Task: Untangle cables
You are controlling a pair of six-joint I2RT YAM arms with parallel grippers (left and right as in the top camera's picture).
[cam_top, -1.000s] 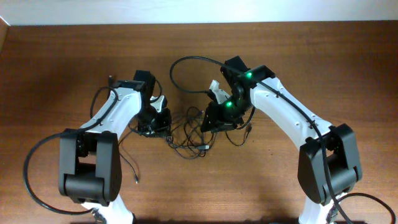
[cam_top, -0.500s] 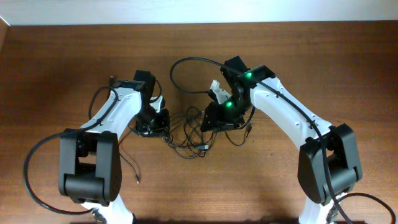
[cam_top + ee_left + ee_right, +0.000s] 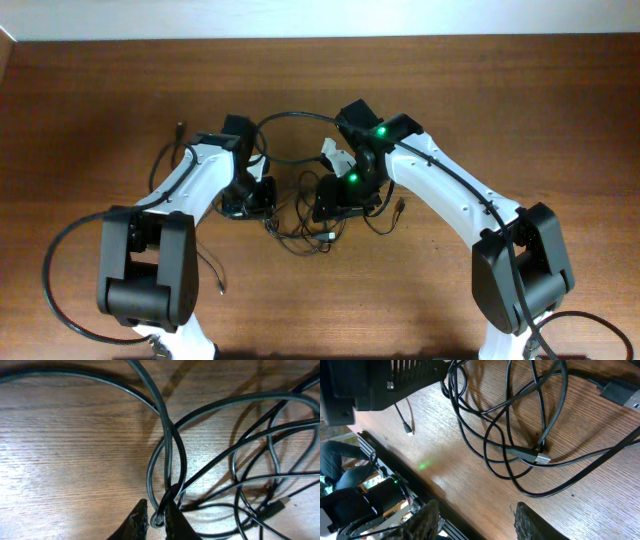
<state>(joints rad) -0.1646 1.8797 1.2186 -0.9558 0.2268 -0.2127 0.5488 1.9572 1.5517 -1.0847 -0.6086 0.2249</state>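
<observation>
While the left end effector point(image 3: 156, 510) pinches the cables point(image 3: 530, 454), the right end effector point(image 3: 476, 510) hangs spread near them.

- The table point(image 3: 520, 90) beneath me is brown wood with fine grain and a soft sheen.
- A pale strip point(image 3: 300, 18) runs along its 12 o'clock edge.
- A dark metal rail point(image 3: 372, 447) lies past its edge, at 8 o'clock in my right wrist view.

We watch the right arm point(image 3: 450, 190) shift slightly to the left.
The right gripper point(image 3: 335, 197) now sits nearer the left gripper point(image 3: 250, 200), over the cables point(image 3: 535, 455), and the thick cord point(image 3: 295, 115) looped behind it shifts left too.
</observation>
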